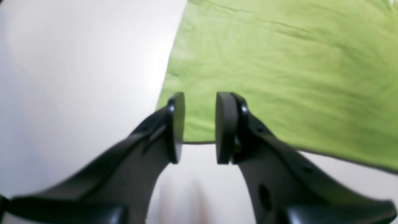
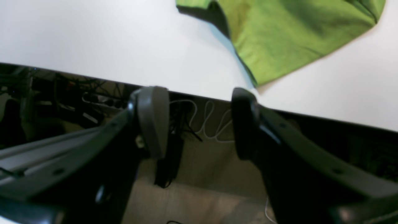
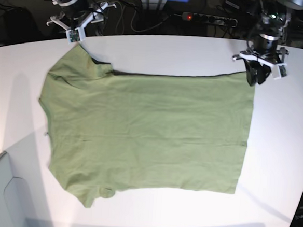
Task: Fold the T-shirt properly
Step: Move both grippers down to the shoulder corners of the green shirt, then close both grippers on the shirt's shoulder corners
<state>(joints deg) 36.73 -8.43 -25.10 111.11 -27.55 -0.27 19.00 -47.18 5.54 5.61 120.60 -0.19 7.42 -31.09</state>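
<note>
The olive-green T-shirt [image 3: 145,128] lies spread flat on the white counter [image 3: 284,143], sleeves toward the base view's left. The left gripper [image 1: 199,127] hangs released over the shirt's far hem corner, jaws apart with the edge showing between them. The right gripper [image 2: 199,124], also released, hovers past the counter's edge near a sleeve.

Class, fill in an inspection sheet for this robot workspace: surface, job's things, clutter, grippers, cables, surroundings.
Surface: white table, bare around the cloth.
Job's things: green T-shirt spread flat, not yet folded.
Clutter: nothing seen.
Grippers: left gripper open over a shirt corner; right gripper open at the table edge near a sleeve, holding nothing.
Cables: tangle of wires below the table edge; power strip behind.
Surroundings: dark, cluttered background beyond the table.
</note>
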